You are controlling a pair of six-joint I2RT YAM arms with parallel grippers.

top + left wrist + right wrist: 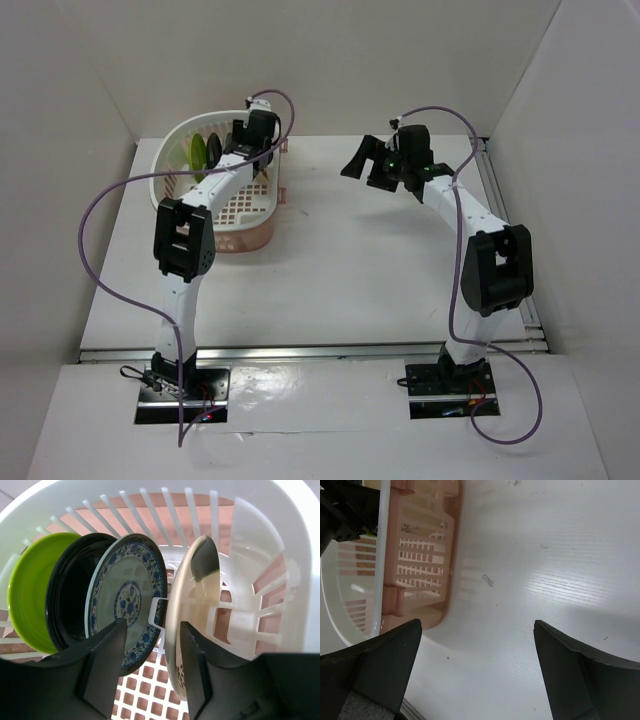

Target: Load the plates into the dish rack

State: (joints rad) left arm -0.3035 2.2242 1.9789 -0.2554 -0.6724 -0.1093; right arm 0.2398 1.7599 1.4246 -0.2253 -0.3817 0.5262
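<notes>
The pale pink dish rack (168, 176) stands at the far left; its white rim fills the left wrist view (280, 510). Four plates stand on edge inside it: lime green (27, 595), glossy black (70, 600), blue patterned (125, 595) and cream (192, 595). The green plate (199, 150) also shows from above. My left gripper (152, 624) is open inside the rack. The cream plate's lower edge lies just inside its right finger (192, 670), and its left finger (107, 665) stands in front of the blue plate. My right gripper (477, 625) is open and empty above the table.
The rack's pink side wall (420, 545) shows at the upper left of the right wrist view. White walls enclose the table on three sides. A metal rail (510, 230) runs along the right edge. My right gripper (358, 160) hovers right of the rack.
</notes>
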